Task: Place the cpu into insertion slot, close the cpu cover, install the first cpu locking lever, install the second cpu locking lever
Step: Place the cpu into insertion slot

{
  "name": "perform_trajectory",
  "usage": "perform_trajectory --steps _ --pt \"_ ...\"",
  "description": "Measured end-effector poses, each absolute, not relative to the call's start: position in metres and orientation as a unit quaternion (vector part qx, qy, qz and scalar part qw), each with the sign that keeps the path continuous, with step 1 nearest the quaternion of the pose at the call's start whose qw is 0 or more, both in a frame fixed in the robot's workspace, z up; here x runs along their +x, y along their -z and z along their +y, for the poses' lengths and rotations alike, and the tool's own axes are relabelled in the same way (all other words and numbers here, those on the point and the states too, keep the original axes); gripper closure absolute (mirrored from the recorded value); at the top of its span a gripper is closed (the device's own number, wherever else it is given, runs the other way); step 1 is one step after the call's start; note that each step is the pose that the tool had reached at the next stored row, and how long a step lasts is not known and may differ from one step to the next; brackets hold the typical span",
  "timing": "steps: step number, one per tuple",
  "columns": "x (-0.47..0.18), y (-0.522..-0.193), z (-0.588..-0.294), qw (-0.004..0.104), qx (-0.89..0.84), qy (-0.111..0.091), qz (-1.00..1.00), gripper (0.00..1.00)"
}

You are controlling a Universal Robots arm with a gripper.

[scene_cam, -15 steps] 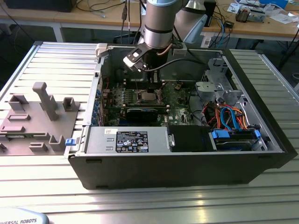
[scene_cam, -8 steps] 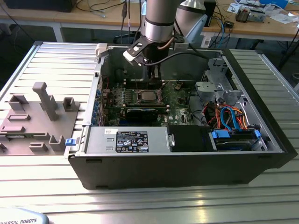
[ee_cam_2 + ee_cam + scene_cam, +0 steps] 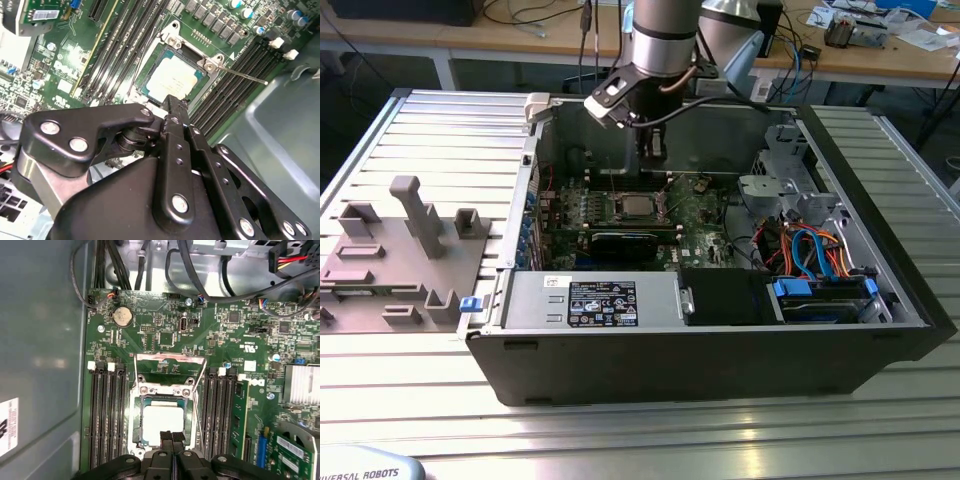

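Note:
The cpu (image 3: 162, 421) lies flat in the insertion slot (image 3: 164, 390) on the green motherboard, its silver top showing in both wrist views (image 3: 172, 80). The cpu cover (image 3: 170, 359), a thin silvery frame, stands raised from the slot's far edge and is not down on the chip. A thin locking lever (image 3: 245, 75) sticks out from one socket corner, unlatched. My gripper (image 3: 172, 436) is shut with nothing between its fingers, its tip just above the chip's near edge (image 3: 173, 101). In the exterior view the gripper (image 3: 653, 150) hangs inside the open case over the cpu (image 3: 635, 207).
Black memory slots (image 3: 105, 415) flank the socket on both sides. A black card (image 3: 625, 243), the power supply (image 3: 590, 300) and a drive cage with blue and orange cables (image 3: 810, 250) fill the case. A grey fixture (image 3: 410, 250) sits at the exterior view's left.

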State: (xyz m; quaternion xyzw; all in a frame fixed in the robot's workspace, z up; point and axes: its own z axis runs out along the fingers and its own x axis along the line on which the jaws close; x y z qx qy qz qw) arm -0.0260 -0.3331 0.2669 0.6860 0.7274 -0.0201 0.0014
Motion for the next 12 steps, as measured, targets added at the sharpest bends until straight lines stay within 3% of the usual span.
perform_trajectory --steps 12 --pt "-0.026 -0.285 -0.333 0.001 0.686 0.020 0.727 0.89"
